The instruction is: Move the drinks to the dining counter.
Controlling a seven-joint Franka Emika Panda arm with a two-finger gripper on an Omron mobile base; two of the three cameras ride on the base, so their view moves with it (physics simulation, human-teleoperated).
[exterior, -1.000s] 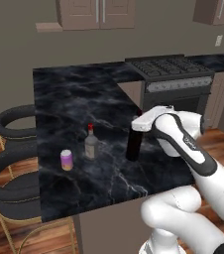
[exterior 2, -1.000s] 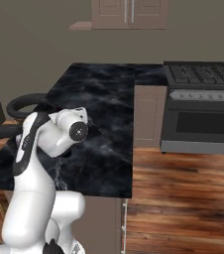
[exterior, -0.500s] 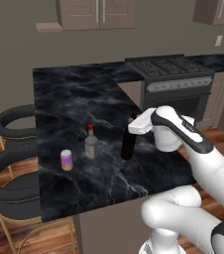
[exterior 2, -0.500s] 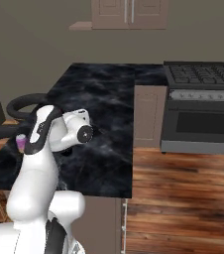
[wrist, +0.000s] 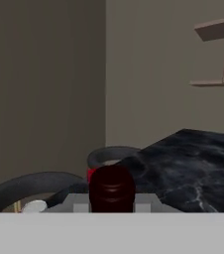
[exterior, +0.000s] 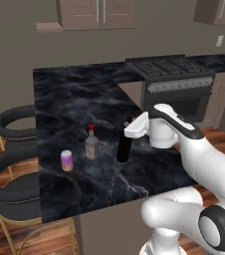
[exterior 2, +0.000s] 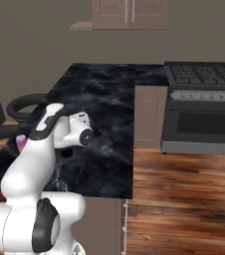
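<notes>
Fingers (exterior: 127, 130) have carried wine bottle (exterior: 124, 147) closer to clear bottle (exterior: 90, 145)

We are carrying the wine bottle (exterior: 124, 147) leftward over the bench (exterior: 79, 94), closer to the clear bottle (exterior: 90, 146), and the arm is folding back toward its base.

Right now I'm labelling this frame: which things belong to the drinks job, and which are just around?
Job: wine bottle in the gripper; pink can; red-capped bottle; dining counter.
Around: stools; stove; upper cabinets.
</notes>
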